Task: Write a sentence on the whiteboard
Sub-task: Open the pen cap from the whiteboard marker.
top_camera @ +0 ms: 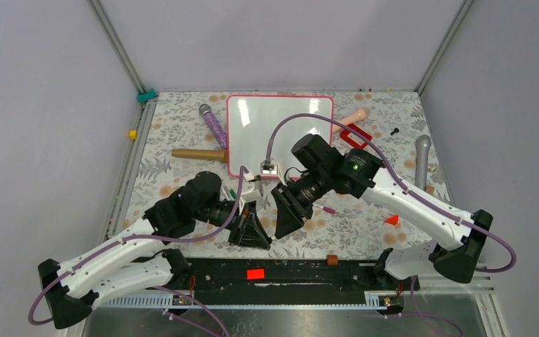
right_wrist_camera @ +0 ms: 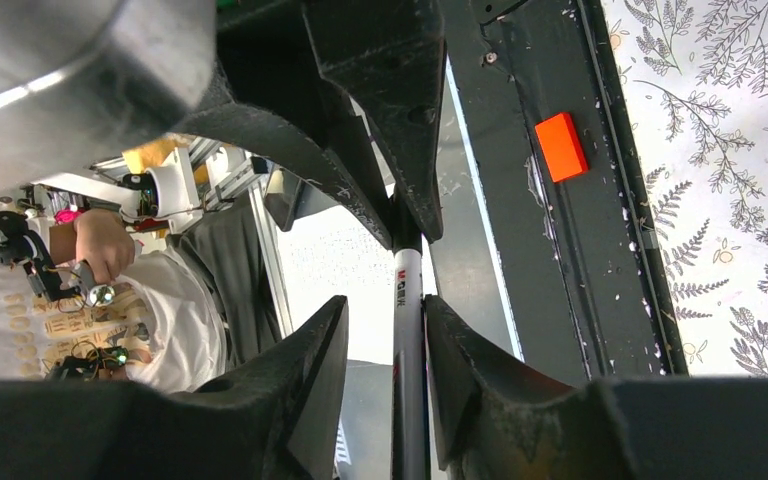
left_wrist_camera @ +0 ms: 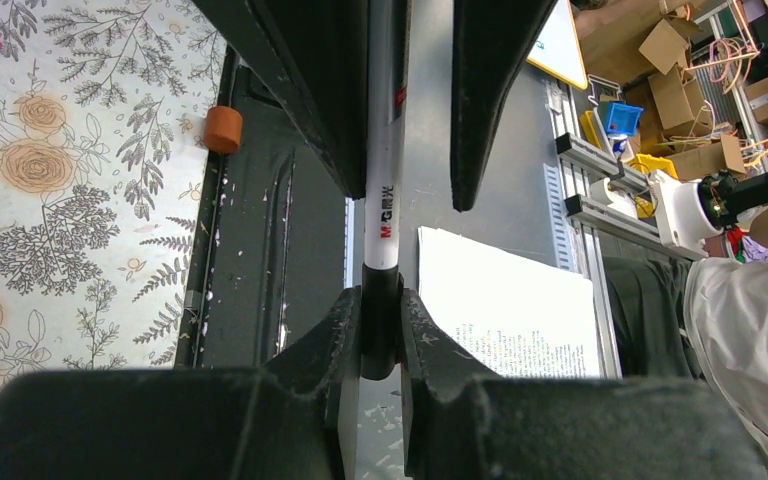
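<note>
Clamping the pen (left_wrist_camera: 383, 150) by its black end in the left gripper (left_wrist_camera: 381, 300), with the right gripper (right_wrist_camera: 387, 310) straddling the white barrel, jaws apart and a gap on one side. Risks a loose or skewed pull: barrel slipping free, pen dropping onto the table (top_camera: 175, 133), cap not coming off. Leaves the whiteboard (top_camera: 253, 126), blank at the far middle, well apart from the pen

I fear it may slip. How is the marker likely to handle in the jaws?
The marker looks stiff: it runs straight between both pairs of jaws. Its smooth round barrel probably slips or rolls easily. Being thin, it seems light.
</note>
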